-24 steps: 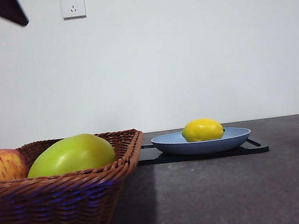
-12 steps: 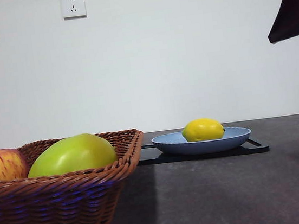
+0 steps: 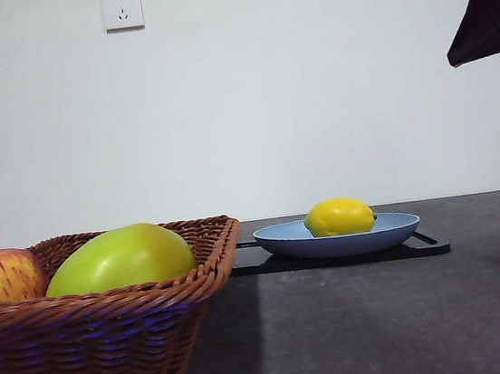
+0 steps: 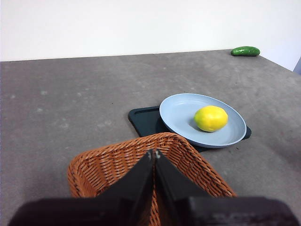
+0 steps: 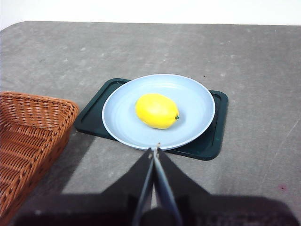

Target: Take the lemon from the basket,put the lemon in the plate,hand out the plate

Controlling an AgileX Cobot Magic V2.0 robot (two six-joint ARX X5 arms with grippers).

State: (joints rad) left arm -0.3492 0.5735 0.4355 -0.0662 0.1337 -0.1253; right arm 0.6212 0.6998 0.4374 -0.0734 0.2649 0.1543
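The lemon [image 3: 338, 216] lies in the light-blue plate [image 3: 274, 238], which rests on a flat black tray [image 3: 426, 246]. Both also show in the right wrist view, lemon [image 5: 156, 110] on plate [image 5: 197, 99], and in the left wrist view, lemon [image 4: 211, 118] on plate [image 4: 176, 110]. The wicker basket [image 3: 106, 351] stands front left. My right gripper [image 5: 154, 149] is shut and empty, high above the plate's near edge; it shows dark at the front view's top right [image 3: 483, 3]. My left gripper [image 4: 154, 153] is shut and empty, high over the basket [image 4: 122, 162].
The basket holds a large yellow-green fruit [image 3: 120, 258] and a red-yellow apple [image 3: 4, 276]. A green cucumber [image 4: 245, 51] lies at the table's far right edge. Wall sockets [image 3: 121, 9] are behind.
The right arm has come down into the front view's top right corner. The left arm's tip has drawn back to the top left edge. Lemon, plate and basket have not moved.
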